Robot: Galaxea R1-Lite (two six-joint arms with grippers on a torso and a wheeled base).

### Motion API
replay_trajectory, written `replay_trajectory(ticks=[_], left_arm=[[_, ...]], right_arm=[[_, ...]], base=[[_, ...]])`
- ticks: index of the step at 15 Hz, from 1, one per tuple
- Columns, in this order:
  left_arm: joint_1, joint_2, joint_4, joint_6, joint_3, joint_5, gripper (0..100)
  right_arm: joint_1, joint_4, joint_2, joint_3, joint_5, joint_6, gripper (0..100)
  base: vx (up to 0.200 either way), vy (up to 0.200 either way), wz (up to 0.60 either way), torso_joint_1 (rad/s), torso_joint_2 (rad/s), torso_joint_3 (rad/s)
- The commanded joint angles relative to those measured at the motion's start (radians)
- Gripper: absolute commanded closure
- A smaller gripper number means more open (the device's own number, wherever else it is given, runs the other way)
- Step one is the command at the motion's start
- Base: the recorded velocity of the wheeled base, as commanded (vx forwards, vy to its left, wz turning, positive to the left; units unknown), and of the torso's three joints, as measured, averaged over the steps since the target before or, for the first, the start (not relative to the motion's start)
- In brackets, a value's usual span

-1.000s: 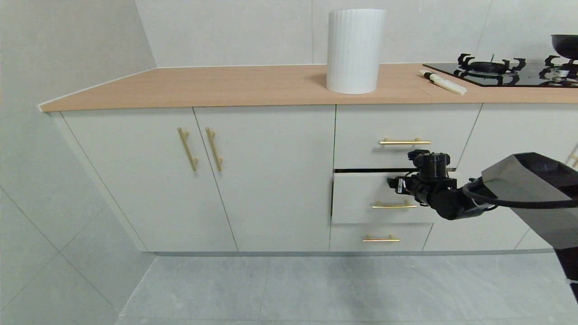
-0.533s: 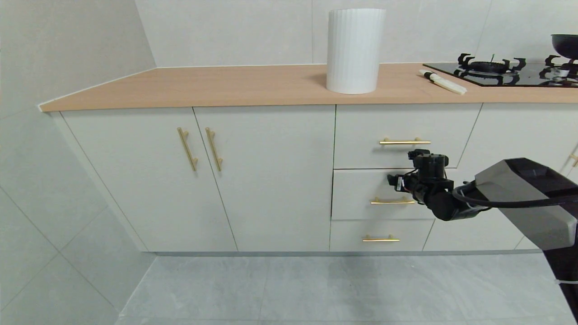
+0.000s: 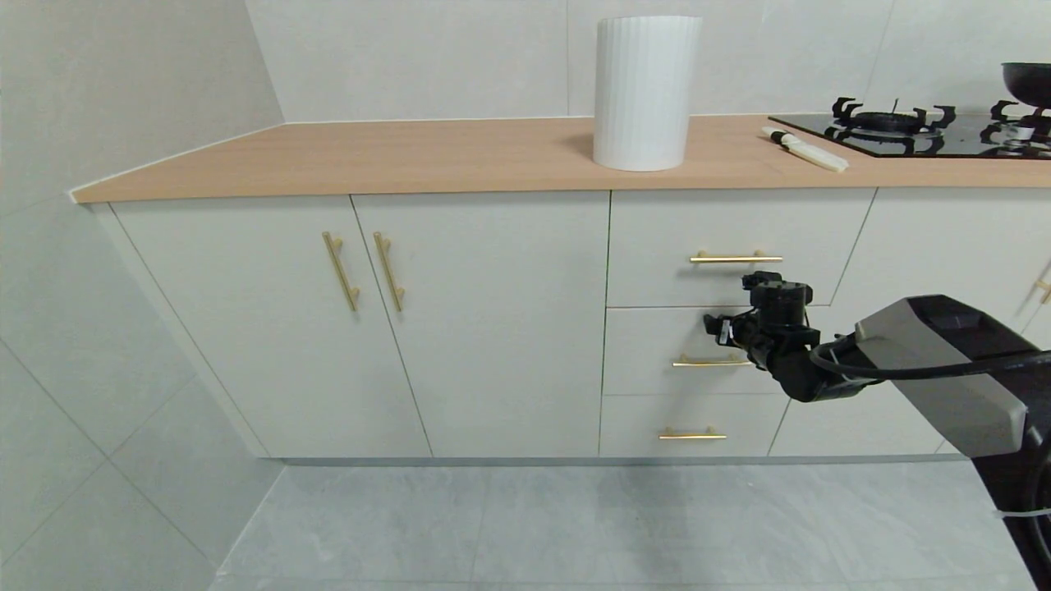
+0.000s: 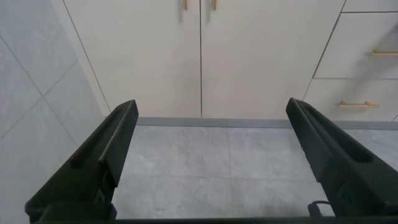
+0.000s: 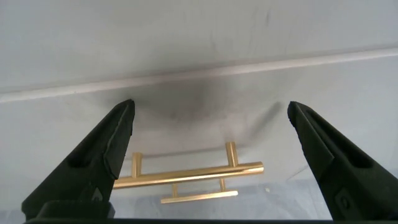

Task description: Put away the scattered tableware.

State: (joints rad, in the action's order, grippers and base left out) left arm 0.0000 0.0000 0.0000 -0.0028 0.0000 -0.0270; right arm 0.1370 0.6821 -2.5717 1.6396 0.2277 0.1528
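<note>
Two handles facing splayed right gripper

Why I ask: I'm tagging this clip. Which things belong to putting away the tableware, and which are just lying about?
Job in hand:
right gripper, open, by the handle
middle drawer, shut
pale utensil on the countertop, probably tableware

Lying about:
white ribbed cylinder
stove
dark pan

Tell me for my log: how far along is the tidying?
Done: the middle drawer looks shut. In hand: the open right gripper sits at its front, by the handle, holding nothing. To do: a pale utensil lies on the counter beside the hob.
</note>
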Motion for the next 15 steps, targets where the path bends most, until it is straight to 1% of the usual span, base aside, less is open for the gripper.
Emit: replay_trajectory(ticks=[1,4,6,8,9,10,12,15], left_arm=[[0.000,0.000,0.000,0.000,0.000,-0.001,0],[0.000,0.000,0.000,0.000,0.000,-0.001,0],[0.000,0.000,0.000,0.000,0.000,-0.001,0],[0.000,0.000,0.000,0.000,0.000,-0.001,0],[0.000,0.000,0.000,0.000,0.000,-0.001,0],[0.000,0.000,0.000,0.000,0.000,-0.001,0],[0.000,0.000,0.000,0.000,0.000,-0.001,0],[0.000,0.000,0.000,0.000,0.000,-0.001,0]], right_arm=[[-0.002,0.004,-0.008,0.014,0.001,0.005,0],[-0.002,0.004,-0.005,0.011,0.001,0.010,0],[-0.002,0.002,0.019,-0.027,0.001,0.010,0],[0.000,-0.013,0.077,-0.101,-0.011,0.008,0],[0.004,-0.042,0.160,-0.191,-0.053,0.007,0],[0.006,-0.056,0.188,-0.215,-0.074,0.007,0],[0.012,-0.085,0.314,-0.323,-0.157,0.007,0],[0.030,-0.081,0.455,-0.469,-0.156,0.008,0]], base=[[0.000,0.000,0.00,0.000,0.00,0.000],[0.000,0.000,0.00,0.000,0.00,0.000],[0.000,0.000,0.00,0.000,0.00,0.000],[0.000,0.000,0.00,0.000,0.00,0.000],[0.000,0.000,0.00,0.000,0.00,0.000],[0.000,0.000,0.00,0.000,0.00,0.000],[0.000,0.000,0.00,0.000,0.00,0.000],[0.000,0.000,0.00,0.000,0.00,0.000]])
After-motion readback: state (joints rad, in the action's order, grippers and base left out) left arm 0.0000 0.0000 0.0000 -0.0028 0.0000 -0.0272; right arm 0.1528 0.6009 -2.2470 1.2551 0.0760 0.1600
